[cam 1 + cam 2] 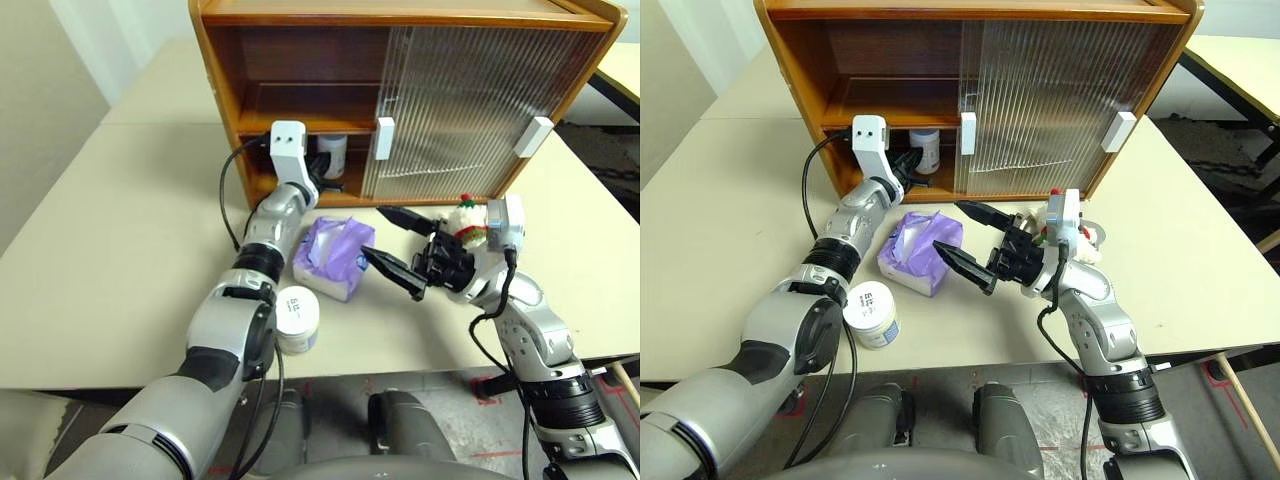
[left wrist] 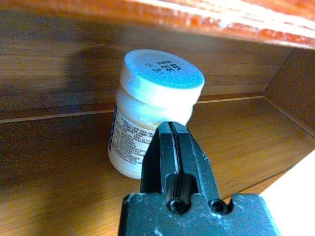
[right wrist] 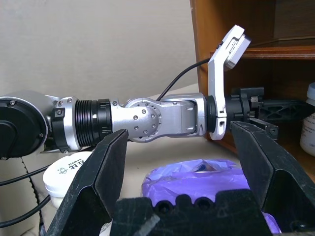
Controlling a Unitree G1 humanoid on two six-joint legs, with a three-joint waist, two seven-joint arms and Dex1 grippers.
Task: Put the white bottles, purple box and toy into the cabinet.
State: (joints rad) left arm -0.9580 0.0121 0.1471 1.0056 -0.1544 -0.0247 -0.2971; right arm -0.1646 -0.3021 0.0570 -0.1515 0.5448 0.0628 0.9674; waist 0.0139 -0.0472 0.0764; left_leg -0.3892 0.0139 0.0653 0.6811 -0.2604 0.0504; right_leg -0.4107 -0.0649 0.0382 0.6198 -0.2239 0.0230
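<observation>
The cabinet (image 1: 214, 90) stands at the back of the table with its left half open. One white bottle (image 2: 152, 108) stands upright on the cabinet's lower floor. My left gripper (image 2: 172, 129) is shut and empty, reaching level into that opening just in front of the bottle. A second white bottle (image 1: 297, 318) stands on the table beside my left forearm. The purple box (image 1: 335, 258) lies between my arms. My right gripper (image 1: 372, 232) hangs open just right of the box, holding nothing. The toy (image 1: 465, 222) sits on the table behind my right wrist.
Both ribbed sliding doors (image 1: 470, 110) cover the cabinet's right half, with white block handles (image 1: 384, 138). The upper shelf (image 1: 300, 100) on the open side is bare. The table's front edge (image 1: 400, 362) runs close under my arms. A second table (image 1: 625, 65) stands at the far right.
</observation>
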